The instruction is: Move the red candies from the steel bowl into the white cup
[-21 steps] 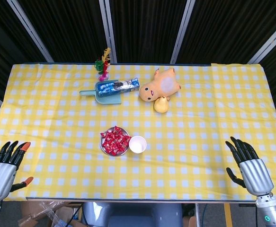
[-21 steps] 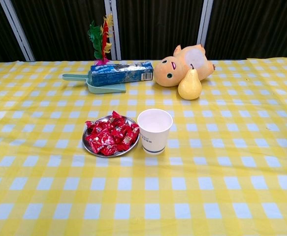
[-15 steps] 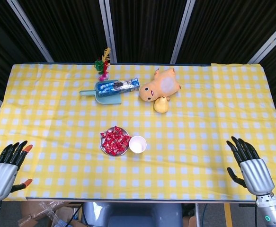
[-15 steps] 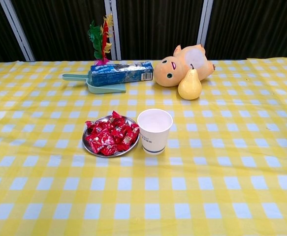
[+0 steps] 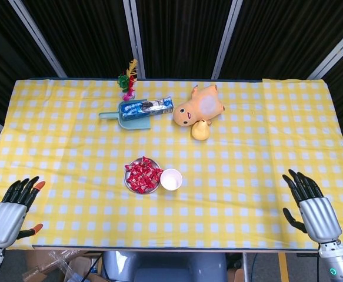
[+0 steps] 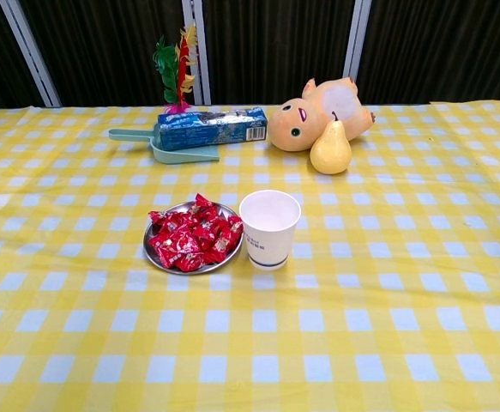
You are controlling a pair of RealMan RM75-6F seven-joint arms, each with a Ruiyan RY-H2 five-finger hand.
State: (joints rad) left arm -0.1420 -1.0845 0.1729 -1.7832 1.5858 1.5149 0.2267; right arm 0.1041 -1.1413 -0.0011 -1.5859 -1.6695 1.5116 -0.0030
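Note:
Red wrapped candies (image 5: 142, 174) (image 6: 195, 238) are heaped in a shallow steel bowl (image 5: 128, 184) (image 6: 153, 257) near the table's middle. A white paper cup (image 5: 171, 179) (image 6: 269, 228) stands upright and empty, touching the bowl's right side. My left hand (image 5: 10, 212) hovers at the table's front left corner, fingers apart, holding nothing. At the front right corner my right hand (image 5: 312, 206) is spread the same way, also holding nothing. Both hands are far from the bowl and show only in the head view.
At the back lie a teal dustpan (image 5: 121, 120) (image 6: 159, 148) with a blue packet (image 5: 146, 106) (image 6: 211, 127) on it, an orange plush toy (image 5: 197, 106) (image 6: 318, 110), a yellow pear (image 5: 200, 130) (image 6: 330, 148) and a feathered toy (image 5: 127, 79) (image 6: 172, 73). A yellow checked cloth (image 5: 247, 158) covers the table.
My left hand has sunk a little. The right hand has barely moved. Bowl, candies and cup are unchanged.

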